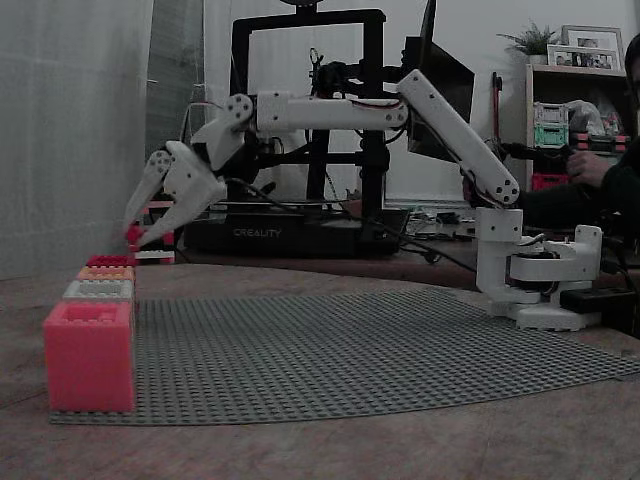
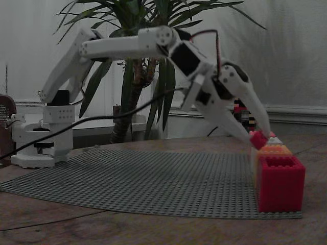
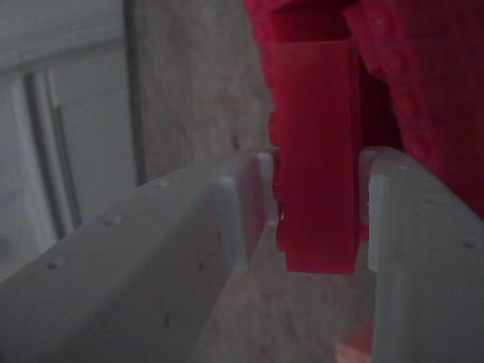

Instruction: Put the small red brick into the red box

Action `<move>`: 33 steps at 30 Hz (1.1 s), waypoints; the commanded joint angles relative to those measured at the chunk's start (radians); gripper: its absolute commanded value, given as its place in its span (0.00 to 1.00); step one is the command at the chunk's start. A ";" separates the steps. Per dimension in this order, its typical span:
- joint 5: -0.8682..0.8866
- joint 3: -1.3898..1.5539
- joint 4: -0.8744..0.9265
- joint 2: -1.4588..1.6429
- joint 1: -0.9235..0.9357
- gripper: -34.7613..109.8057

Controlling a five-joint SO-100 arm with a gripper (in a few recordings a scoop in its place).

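My gripper (image 1: pixel 136 238) is shut on the small red brick (image 1: pixel 131 236), holding it in the air just above the far end of a row of boxes. The red box (image 1: pixel 110 261) is the farthest box in that row here, slightly below and left of the brick. From the opposite side, the red box (image 2: pixel 280 185) is the nearest one, and the gripper (image 2: pixel 259 139) hangs above and behind it with the brick (image 2: pixel 258 138). In the wrist view the brick (image 3: pixel 314 136) sits between the fingertips, gripper (image 3: pixel 318 198), with the red box (image 3: pixel 431 68) behind it.
A pinkish-coral box (image 1: pixel 88 355), a white box (image 1: pixel 98 290) and an orange box (image 1: pixel 105 272) line the left edge of the grey studded baseplate (image 1: pixel 350 340). A black 3D printer (image 1: pixel 300 150) stands behind. A person (image 1: pixel 610 170) sits at the right. The arm's base (image 1: pixel 540 280) is on the right.
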 commanded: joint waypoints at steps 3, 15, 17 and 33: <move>-0.072 -0.081 -0.123 0.009 -0.015 0.24; -0.091 -0.080 -0.137 0.005 -0.028 0.33; -0.094 -0.061 -0.132 0.029 -0.029 0.33; -0.175 1.051 0.006 1.120 -0.150 0.24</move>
